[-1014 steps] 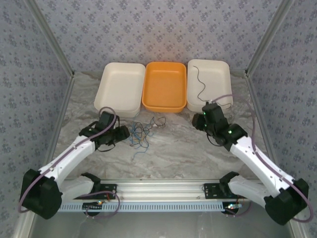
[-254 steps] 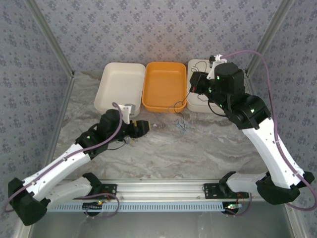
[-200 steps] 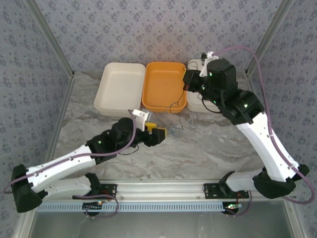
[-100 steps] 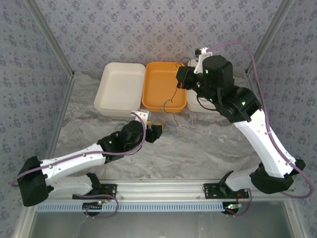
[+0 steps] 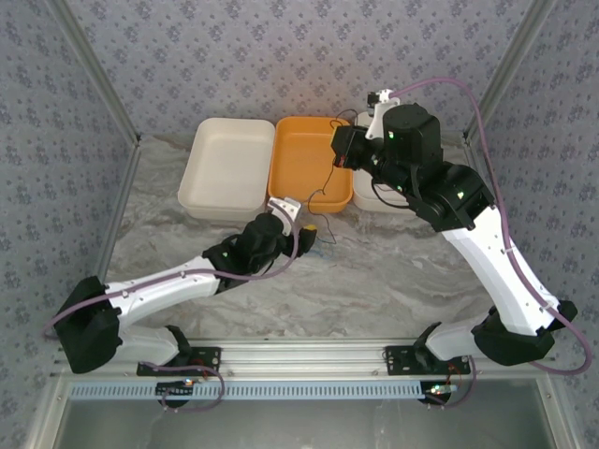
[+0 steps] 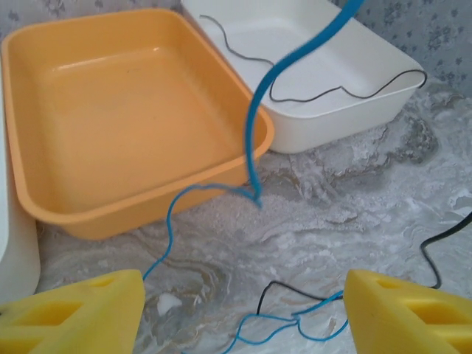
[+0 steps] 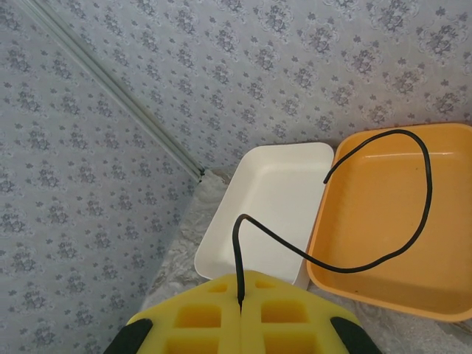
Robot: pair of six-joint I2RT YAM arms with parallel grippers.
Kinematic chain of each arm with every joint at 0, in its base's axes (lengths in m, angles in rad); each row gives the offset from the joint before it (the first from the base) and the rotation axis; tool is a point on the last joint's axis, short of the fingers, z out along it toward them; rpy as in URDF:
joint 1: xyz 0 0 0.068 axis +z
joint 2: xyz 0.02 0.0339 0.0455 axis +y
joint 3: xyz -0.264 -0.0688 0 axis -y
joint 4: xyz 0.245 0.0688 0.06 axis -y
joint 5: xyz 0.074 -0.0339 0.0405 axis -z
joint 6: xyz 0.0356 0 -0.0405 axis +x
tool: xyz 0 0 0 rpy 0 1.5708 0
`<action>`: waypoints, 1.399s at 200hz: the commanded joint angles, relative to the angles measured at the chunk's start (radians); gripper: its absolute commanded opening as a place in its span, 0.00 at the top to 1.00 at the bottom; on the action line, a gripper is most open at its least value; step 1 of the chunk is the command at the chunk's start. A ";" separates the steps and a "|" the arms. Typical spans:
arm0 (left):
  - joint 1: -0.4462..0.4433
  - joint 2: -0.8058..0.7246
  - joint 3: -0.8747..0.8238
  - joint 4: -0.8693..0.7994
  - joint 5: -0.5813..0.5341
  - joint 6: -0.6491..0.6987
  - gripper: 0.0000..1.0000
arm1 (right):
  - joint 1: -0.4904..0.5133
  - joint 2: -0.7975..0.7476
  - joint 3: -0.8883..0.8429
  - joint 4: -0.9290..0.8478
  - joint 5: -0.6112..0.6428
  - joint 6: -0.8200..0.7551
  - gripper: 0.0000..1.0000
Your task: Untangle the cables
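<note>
Marbled table [image 5: 393, 271] carries the loose part of the cables [image 6: 295, 318]: a small knot of thin blue and black wire lying flat, just short of the orange tray [image 6: 133, 110]. Out of it a blue strand [image 6: 252, 140] climbs steeply, its long axis close to upright. It crosses in front of the tray's near rim and leaves the top of the left wrist view.

From above, a strand hangs from the right gripper [image 5: 342, 157] down past the orange tray to the table. I judge it the same line, lifted but not taut, since it bends on the way. That gripper's yellow fingers are pressed together on a dark strand [image 7: 237, 251], whose free end curls off in a wide loop beyond the tips.

The left gripper [image 6: 245, 295] is held well above the table, jaws spread wide and closed on nothing. The knot lies just ahead, in line with the gap, and the rising strand is a little farther on. The left arm is the nearer one to the knot, so pinning it there looks like its job while the right draws upward.

One black cable [image 6: 324, 94] lies apart in the white tray [image 6: 354, 122], wavy and on its own.
</note>
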 commanded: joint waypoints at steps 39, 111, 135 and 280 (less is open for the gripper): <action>0.044 0.111 0.138 0.083 -0.016 0.138 0.64 | -0.012 -0.025 -0.035 0.019 -0.028 0.024 1.00; 0.231 -0.104 -0.100 -0.078 -0.070 -0.211 1.00 | -0.210 -0.100 -0.055 -0.042 -0.017 0.016 1.00; 0.292 -0.166 -0.177 -0.079 0.058 -0.276 1.00 | -0.233 -0.113 -0.093 -0.018 -0.052 0.026 1.00; 0.064 -0.104 0.081 -0.393 0.174 -0.742 0.48 | -0.202 -0.128 -0.054 0.014 -0.146 0.051 1.00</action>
